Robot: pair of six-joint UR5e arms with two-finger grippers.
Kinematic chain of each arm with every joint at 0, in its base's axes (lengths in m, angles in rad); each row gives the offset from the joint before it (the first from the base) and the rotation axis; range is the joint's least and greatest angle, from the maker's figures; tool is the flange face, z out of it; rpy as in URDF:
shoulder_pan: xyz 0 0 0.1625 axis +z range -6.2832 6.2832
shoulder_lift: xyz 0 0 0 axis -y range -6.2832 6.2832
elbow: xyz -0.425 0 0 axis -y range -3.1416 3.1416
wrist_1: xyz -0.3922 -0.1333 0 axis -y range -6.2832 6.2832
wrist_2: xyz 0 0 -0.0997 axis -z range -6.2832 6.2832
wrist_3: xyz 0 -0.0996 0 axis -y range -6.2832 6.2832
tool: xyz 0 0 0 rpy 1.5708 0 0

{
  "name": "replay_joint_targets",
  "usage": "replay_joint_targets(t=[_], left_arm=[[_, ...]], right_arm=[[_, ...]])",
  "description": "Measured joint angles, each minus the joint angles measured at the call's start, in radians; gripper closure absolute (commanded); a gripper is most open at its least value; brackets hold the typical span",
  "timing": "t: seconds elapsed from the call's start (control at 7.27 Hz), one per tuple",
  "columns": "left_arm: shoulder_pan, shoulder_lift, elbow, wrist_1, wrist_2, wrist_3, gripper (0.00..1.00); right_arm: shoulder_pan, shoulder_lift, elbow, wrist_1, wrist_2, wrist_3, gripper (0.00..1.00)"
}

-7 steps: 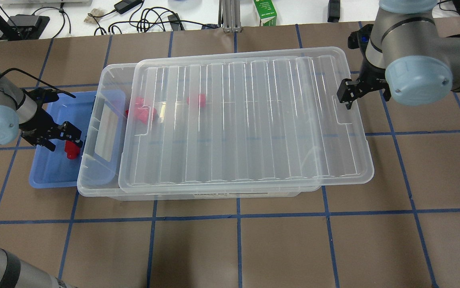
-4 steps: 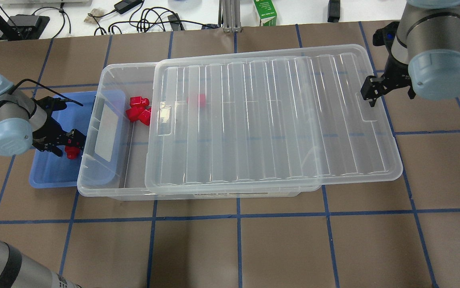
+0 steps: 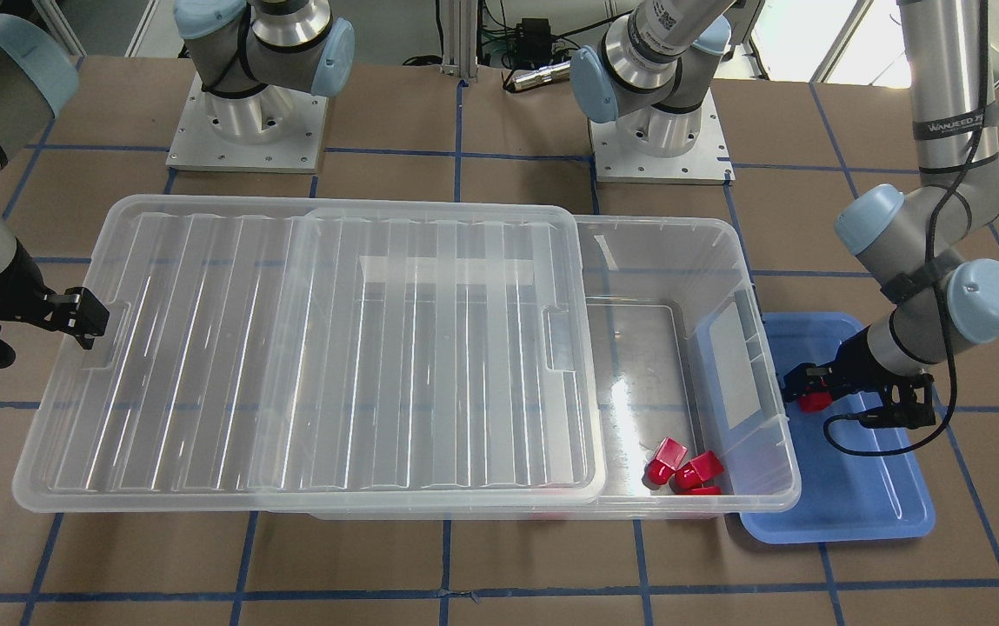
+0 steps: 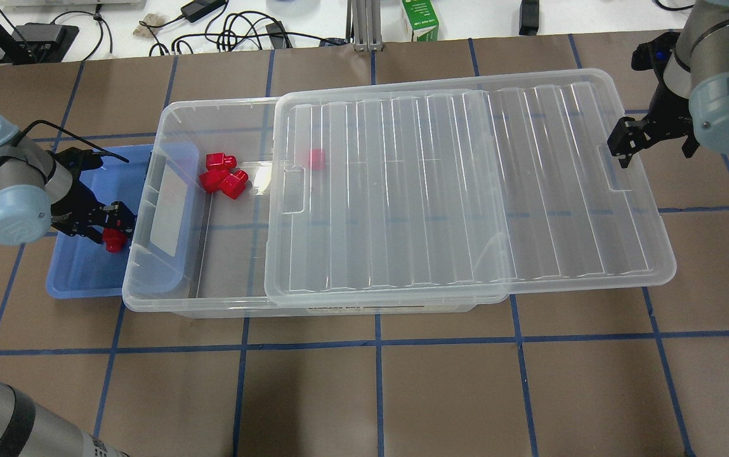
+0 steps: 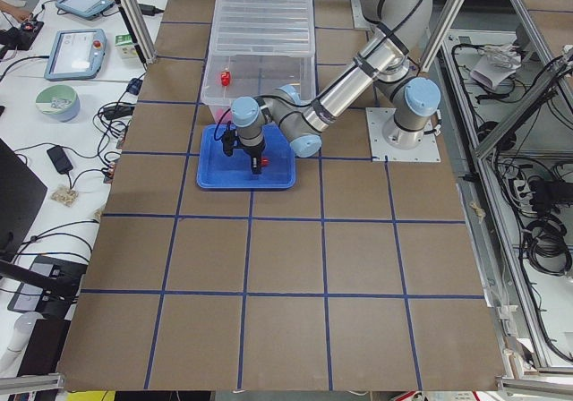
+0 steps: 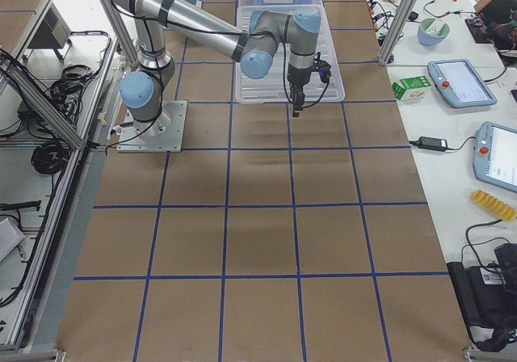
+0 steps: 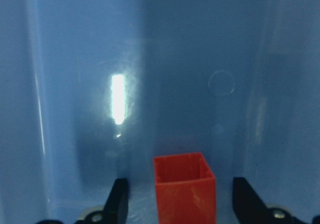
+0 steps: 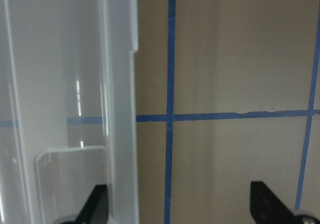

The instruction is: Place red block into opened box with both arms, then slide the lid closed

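Observation:
The red block (image 4: 112, 241) (image 7: 185, 186) stands in the blue tray (image 4: 78, 279), just left of the box (image 4: 167, 114). My left gripper (image 4: 112, 228) (image 7: 182, 206) is open and low over the tray, one finger on each side of the block with a gap at both sides. The lid (image 4: 466, 190) (image 3: 290, 348) lies on the box, shifted toward the robot's right, so the box's left end is uncovered. My right gripper (image 4: 619, 149) (image 8: 180, 204) is open at the lid's right end. One finger is in the handle recess and the lid's edge runs between the fingers.
Several other red pieces (image 4: 221, 174) (image 3: 682, 469) lie in the uncovered end of the box, and one more (image 4: 317, 158) shows through the lid. A green carton (image 4: 420, 19) and cables sit beyond the table's far edge. The lid overhangs the box's right end.
The lid has slid to the robot's right with my right gripper, uncovering more of the box's left end. My left gripper shifted slightly and sits around the red block.

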Motion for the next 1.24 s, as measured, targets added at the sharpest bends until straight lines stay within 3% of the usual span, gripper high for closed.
replay_joint_targets(t=[0.14, 0.55, 0.96, 1.24], left_arm=[[0.000, 0.006, 0.001, 0.000, 0.001, 0.000, 0.92], [-0.005, 0.039, 0.038, -0.059, 0.000, 0.001, 0.93], [-0.022, 0.144, 0.265, -0.453, -0.006, -0.006, 0.93], [-0.134, 0.226, 0.331, -0.581, -0.006, -0.071, 0.92]], right_arm=[[-0.013, 0.000, 0.001, 0.001, 0.000, -0.003, 0.00], [-0.028, -0.010, -0.005, 0.007, 0.019, -0.003, 0.00], [-0.017, -0.058, -0.066, 0.079, 0.086, 0.003, 0.00], [0.001, -0.131, -0.149, 0.239, 0.155, 0.015, 0.00]])
